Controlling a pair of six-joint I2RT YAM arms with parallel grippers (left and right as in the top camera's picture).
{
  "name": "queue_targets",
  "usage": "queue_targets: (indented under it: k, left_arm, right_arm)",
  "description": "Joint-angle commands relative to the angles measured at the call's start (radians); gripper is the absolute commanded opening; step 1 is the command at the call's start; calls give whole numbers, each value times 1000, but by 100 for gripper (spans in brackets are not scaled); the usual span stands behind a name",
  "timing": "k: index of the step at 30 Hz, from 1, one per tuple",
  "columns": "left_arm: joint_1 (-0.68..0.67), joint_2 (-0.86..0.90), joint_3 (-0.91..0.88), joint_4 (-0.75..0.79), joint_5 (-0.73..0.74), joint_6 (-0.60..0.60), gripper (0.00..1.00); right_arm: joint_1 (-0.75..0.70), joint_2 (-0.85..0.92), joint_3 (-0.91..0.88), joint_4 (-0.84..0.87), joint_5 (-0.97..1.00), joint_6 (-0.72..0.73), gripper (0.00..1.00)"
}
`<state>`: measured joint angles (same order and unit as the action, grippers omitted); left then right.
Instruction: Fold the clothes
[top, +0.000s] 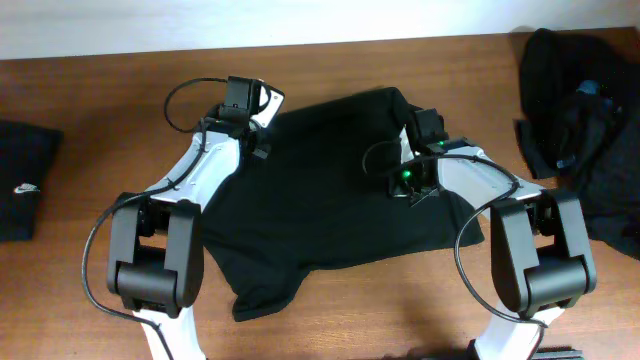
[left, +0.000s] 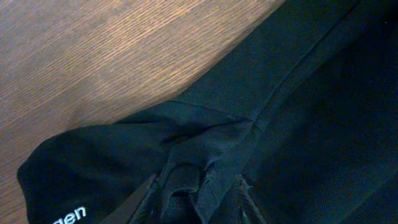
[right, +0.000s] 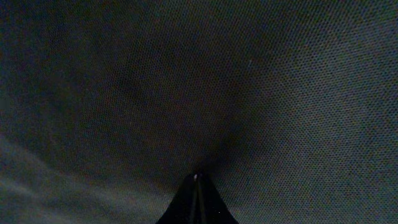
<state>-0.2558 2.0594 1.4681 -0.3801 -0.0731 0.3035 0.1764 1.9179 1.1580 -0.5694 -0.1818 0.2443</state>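
Observation:
A black T-shirt (top: 320, 200) lies spread across the middle of the table. My left gripper (top: 258, 140) is at its far left corner. In the left wrist view the jaws (left: 193, 186) are part open around a bunched fold of the shirt (left: 298, 93), with white lettering (left: 68, 216) on the fabric nearby. My right gripper (top: 420, 125) is on the right part of the shirt. In the right wrist view its fingers (right: 198, 179) are pressed together, and the fabric (right: 199, 74) fills the view and creases toward the tips.
A folded black garment with a white logo (top: 22, 185) lies at the left table edge. A pile of black clothes (top: 585, 130) sits at the far right. Bare wood table (top: 110, 120) surrounds the shirt.

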Motion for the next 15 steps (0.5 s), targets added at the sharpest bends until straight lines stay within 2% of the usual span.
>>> queue_targets:
  k: [1, 15]
  left_arm:
    - [3, 18, 6, 11, -34, 6, 39]
    - [3, 69, 6, 26, -67, 66, 39]
  right_arm:
    - [1, 21, -34, 10, 13, 9, 4]
    - [1, 21, -49, 21, 13, 9, 4]
